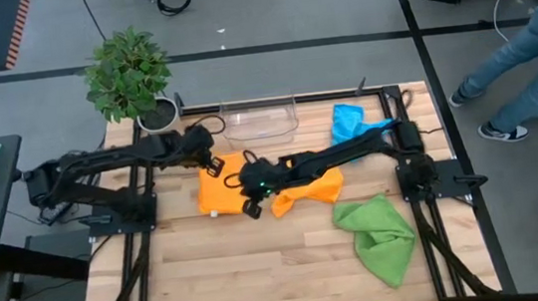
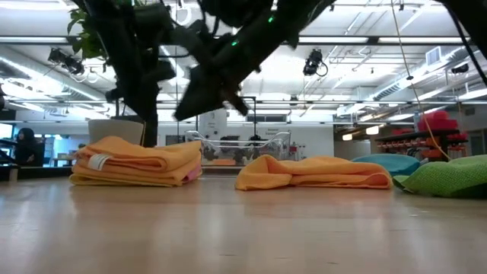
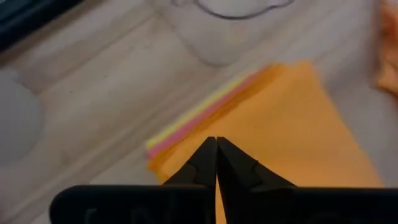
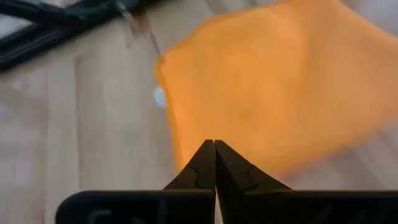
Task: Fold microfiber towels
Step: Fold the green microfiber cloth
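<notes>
A folded stack of microfiber towels (image 1: pixel 221 189) lies left of the table's middle. An orange one is on top, and pink and yellow edges (image 3: pixel 199 115) show beneath it. A second orange towel (image 1: pixel 309 190) lies crumpled to its right, a green one (image 1: pixel 378 235) is bunched at the near right, and a blue one (image 1: pixel 348 120) sits at the far right. My left gripper (image 3: pixel 216 140) is shut above the stack's far edge. My right gripper (image 4: pixel 214 143) is shut above the stack's right part (image 4: pixel 280 87). In the low view both hang clear of the stack (image 2: pixel 137 161).
A clear plastic bin (image 1: pixel 261 119) stands at the table's far edge, behind the stack. A potted plant (image 1: pixel 131 75) stands at the far left corner. Bare wood (image 1: pixel 262 271) stretches along the near side. A person's legs (image 1: pixel 529 53) show beyond the table's right.
</notes>
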You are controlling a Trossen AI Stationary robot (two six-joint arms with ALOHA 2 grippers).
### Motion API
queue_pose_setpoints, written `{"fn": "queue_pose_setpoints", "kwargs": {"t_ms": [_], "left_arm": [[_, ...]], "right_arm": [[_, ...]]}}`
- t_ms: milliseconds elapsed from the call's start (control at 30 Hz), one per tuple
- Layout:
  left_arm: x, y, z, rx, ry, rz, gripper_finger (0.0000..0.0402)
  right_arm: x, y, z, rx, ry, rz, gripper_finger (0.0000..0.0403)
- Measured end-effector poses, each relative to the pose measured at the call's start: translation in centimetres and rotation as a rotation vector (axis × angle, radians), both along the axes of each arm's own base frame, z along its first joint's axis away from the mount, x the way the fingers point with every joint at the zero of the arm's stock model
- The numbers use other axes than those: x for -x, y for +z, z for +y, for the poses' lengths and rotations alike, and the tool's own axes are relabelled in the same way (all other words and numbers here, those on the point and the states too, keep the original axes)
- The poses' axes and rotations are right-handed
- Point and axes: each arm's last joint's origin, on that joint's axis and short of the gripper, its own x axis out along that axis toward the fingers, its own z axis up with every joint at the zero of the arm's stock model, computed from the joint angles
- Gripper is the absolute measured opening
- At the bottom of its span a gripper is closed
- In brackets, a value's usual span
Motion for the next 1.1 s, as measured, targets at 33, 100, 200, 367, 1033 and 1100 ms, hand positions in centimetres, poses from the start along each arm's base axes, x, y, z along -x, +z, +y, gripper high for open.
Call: {"fn": "queue_pose_setpoints", "kwargs": {"t_ms": [33,100,200,367,1033,1100], "left_arm": [[0.1,0.2,-0.5,0.006,-0.022,-0.008,0.0009],[0.1,0.4,-1.8,0.010,-0.081,-0.009,0.0006],[0.0,-0.4,-3.9,0.016,-0.175,0.008,0.0015],[-0.6,-2.4,-7.4,0.076,-0.356,-0.047,0.0032],[-11.9,-1.2,-17.1,-0.136,-0.826,-0.647,0.0182],[-13.5,-0.8,-17.2,-0.137,-0.811,-0.661,0.0213]], "right_arm": [[0.7,0.7,0.0,-0.003,-0.005,0.032,0.0005],[2.0,2.4,0.4,-0.011,-0.012,0.072,0.0005],[4.7,4.9,1.4,0.028,-0.035,0.171,0.0005],[10.9,8.7,3.7,0.121,-0.105,0.376,0.0006],[32.3,-1.9,6.0,-0.366,-0.465,0.762,0.0137],[33.3,-3.6,4.9,-0.381,-0.537,0.774,0.0174]]}}
